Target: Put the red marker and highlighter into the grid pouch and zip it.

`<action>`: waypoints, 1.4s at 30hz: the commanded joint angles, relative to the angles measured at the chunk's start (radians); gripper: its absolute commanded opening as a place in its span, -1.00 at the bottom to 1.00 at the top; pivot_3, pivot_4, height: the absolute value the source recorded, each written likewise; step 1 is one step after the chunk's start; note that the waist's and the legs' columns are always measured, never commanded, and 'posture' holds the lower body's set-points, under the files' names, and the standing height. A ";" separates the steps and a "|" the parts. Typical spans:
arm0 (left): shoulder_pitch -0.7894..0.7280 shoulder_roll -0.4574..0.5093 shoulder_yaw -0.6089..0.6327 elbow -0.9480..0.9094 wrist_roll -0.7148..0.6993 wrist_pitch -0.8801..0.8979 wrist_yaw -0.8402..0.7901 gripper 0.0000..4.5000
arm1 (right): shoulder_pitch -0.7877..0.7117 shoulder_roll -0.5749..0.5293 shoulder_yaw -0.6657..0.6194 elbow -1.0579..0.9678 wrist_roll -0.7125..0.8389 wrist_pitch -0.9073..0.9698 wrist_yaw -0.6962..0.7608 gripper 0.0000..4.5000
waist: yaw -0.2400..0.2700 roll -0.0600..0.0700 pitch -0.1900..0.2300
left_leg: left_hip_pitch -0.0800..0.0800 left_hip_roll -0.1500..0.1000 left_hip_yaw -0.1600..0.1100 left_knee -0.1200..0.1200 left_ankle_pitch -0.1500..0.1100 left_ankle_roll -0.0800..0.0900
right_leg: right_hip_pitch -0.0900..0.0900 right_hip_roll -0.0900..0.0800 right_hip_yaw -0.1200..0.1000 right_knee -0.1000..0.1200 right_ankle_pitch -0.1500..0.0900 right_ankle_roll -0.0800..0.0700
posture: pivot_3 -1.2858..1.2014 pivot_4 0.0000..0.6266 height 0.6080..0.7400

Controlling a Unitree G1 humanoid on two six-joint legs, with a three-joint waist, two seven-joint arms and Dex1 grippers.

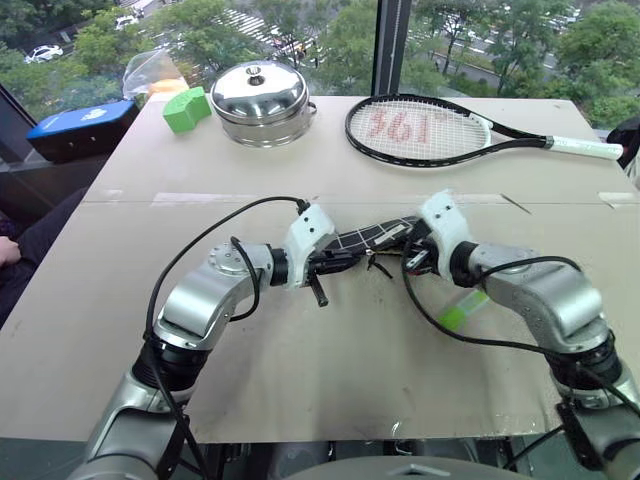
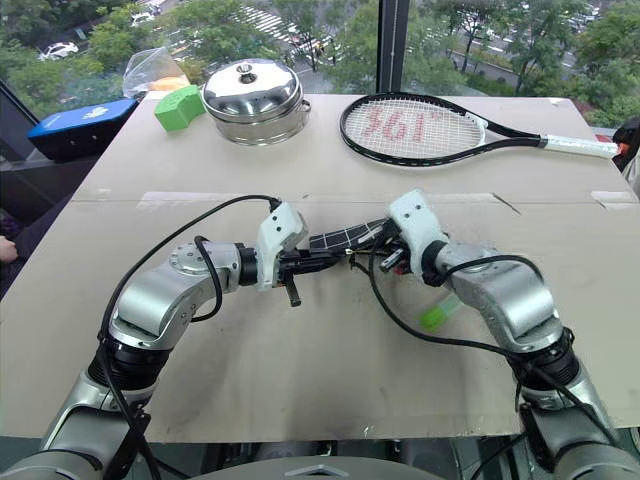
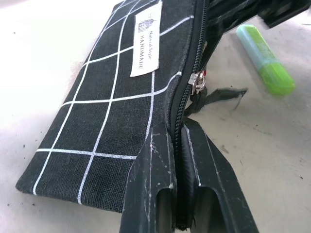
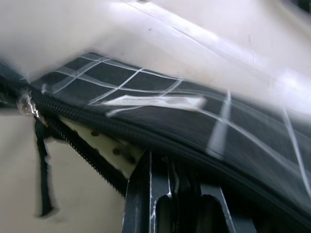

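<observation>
While both arms meet over the middle of the bench [image 1: 300,390], the grid pouch [image 1: 370,236] hangs between them, lifted off the surface with its long axis running across. Left gripper [image 3: 179,141] has its jaws clamped together on the zipper edge at one end of the pouch; right gripper [image 4: 170,177] is pinched shut on the zipper edge at the other end. Zipper is part open, slider [image 3: 196,83] sits partway along, pull cord [image 3: 221,96] dangling below it; pale dotted lining shows in the gap in the right wrist view. White label [image 3: 146,39] faces the left wrist camera. Highlighter [image 1: 463,308] lies on the bench under the right forearm, just beside a looping black cable [image 1: 440,325], apart from the pouch. Red marker: cannot tell where it is. Along the far edge, well clear of the arms: tennis racket [image 1: 430,130] toward the far right corner, steel lidded pot [image 1: 262,102] mid-left, green block [image 1: 186,108] just beside the pot, clear plastic bag [image 1: 152,72] at the far left corner. Blue case [image 1: 82,128] sits off the bench's far left corner.
</observation>
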 commanded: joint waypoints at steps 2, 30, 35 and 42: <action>-0.029 -0.002 -0.004 -0.008 0.020 0.000 0.021 -1.00 | -0.073 -0.088 0.218 0.078 -0.314 -0.369 0.104 -0.97 | 0.001 0.000 0.000 | 0.000 0.000 0.000 0.000 0.000 0.000 | 0.000 0.000 0.000 0.000 -0.001 0.001 | 0.03 -0.52 1.00; -0.024 -0.005 0.054 0.057 0.042 -0.025 0.072 -1.00 | 0.269 0.005 -0.446 -0.372 -0.108 0.109 0.371 0.95 | 0.004 -0.003 0.002 | 0.001 0.001 -0.002 0.001 0.001 -0.003 | 0.002 -0.001 -0.002 0.000 0.002 -0.003 | 0.03 -0.52 1.00; -0.035 0.014 0.062 0.081 0.047 -0.048 0.054 -1.00 | 0.342 -0.163 -0.449 -0.369 -0.093 0.065 0.430 0.95 | 0.004 -0.003 0.002 | 0.001 0.001 -0.003 0.000 -0.001 0.001 | 0.002 0.000 -0.002 0.001 0.002 -0.003 | 0.03 -0.52 1.00; -0.006 0.059 0.068 0.048 0.030 -0.068 0.004 -1.00 | 0.201 -0.278 -0.284 0.017 -0.161 -0.240 0.535 0.95 | 0.002 -0.004 0.003 | 0.001 0.001 -0.002 0.000 0.000 -0.001 | 0.001 0.000 -0.001 0.001 0.001 -0.002 | 0.03 -0.52 1.00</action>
